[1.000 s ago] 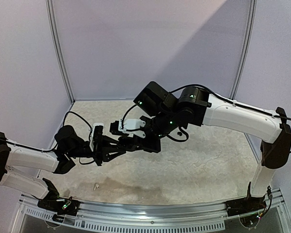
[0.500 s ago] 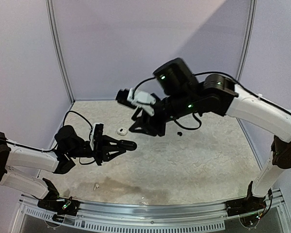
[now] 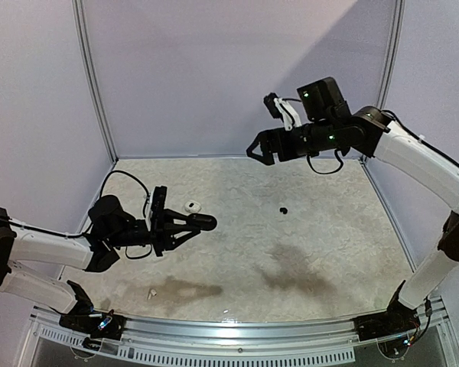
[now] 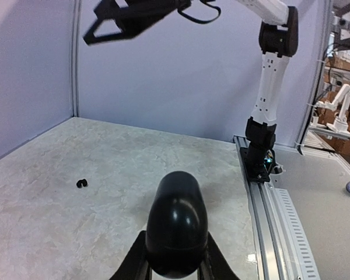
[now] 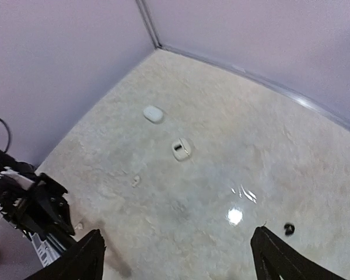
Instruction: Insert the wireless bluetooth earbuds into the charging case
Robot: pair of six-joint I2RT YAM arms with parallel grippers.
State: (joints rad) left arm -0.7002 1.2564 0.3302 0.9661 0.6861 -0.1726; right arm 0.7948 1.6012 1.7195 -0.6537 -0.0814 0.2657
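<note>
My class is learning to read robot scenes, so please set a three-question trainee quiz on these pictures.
1. True or false: the left tool is shut on the glossy black pill-shaped case.
2. The right tool is: A) pressed on the table, B) raised above the table, open and empty, C) gripping a white bud.
3. Fill in: the tiny rounded earbud lying right of the small white case is coloured ____.
Key: 1 true; 2 B; 3 black.
</note>
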